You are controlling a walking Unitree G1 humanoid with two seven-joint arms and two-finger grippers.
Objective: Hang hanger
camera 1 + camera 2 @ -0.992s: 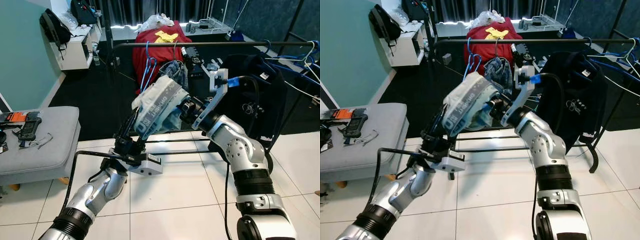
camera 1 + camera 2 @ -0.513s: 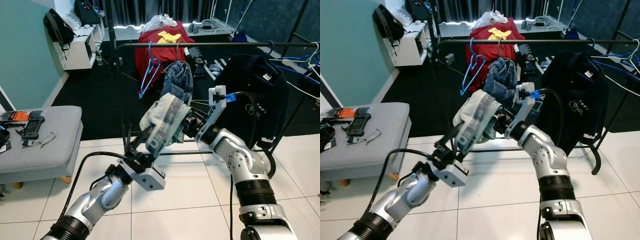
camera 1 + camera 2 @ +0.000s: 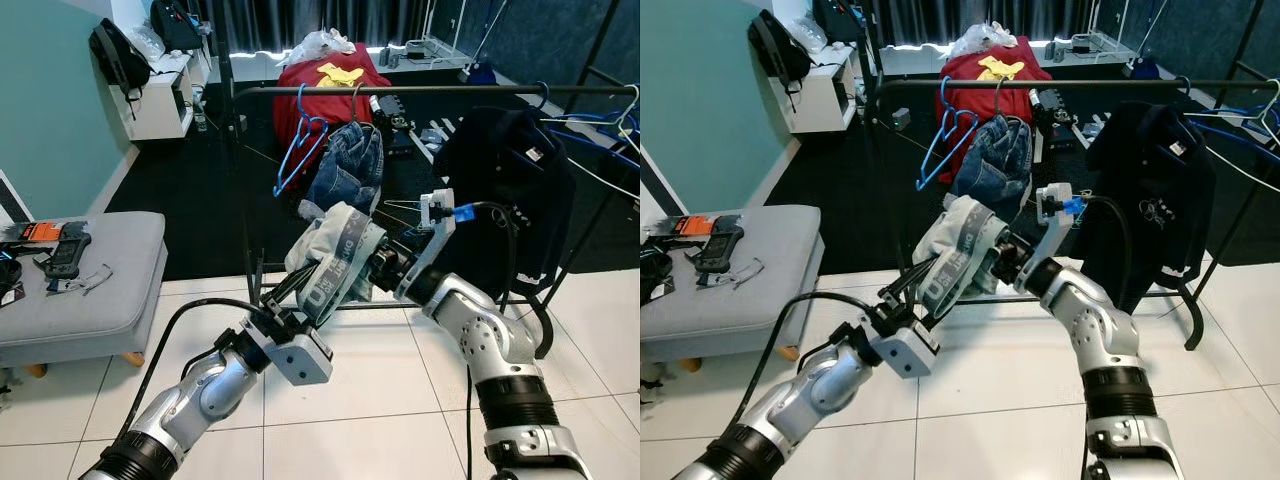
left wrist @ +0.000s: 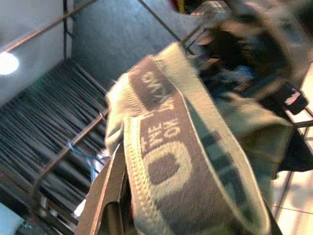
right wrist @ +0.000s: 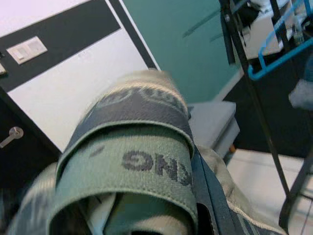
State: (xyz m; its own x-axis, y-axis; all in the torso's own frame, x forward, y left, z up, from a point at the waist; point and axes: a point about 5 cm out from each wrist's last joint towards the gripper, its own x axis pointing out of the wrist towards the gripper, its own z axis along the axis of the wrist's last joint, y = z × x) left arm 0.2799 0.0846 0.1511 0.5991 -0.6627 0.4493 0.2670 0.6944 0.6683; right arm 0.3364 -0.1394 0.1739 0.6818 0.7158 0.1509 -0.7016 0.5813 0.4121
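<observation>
Your landmark is the black metal clothes rail [image 3: 400,89]. Below it, in front of the hanging blue jeans [image 3: 348,165], both arms reach up into a pale grey-green garment [image 3: 335,258] with a lettered waistband. The left gripper [image 3: 292,292] and right gripper [image 3: 375,268] are buried in its folds; you can't tell their finger spread. A blue wire hanger [image 3: 300,148] hangs on the rail.

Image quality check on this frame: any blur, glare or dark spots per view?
Eye views: sharp and evenly lit, though the floor behind the clothes rail is dark. Left wrist view: motion-blurred, the grey-green garment soft and close, a blown-out light spot at one edge. Right wrist view: garment near the lens slightly soft, the wall behind bright.
</observation>
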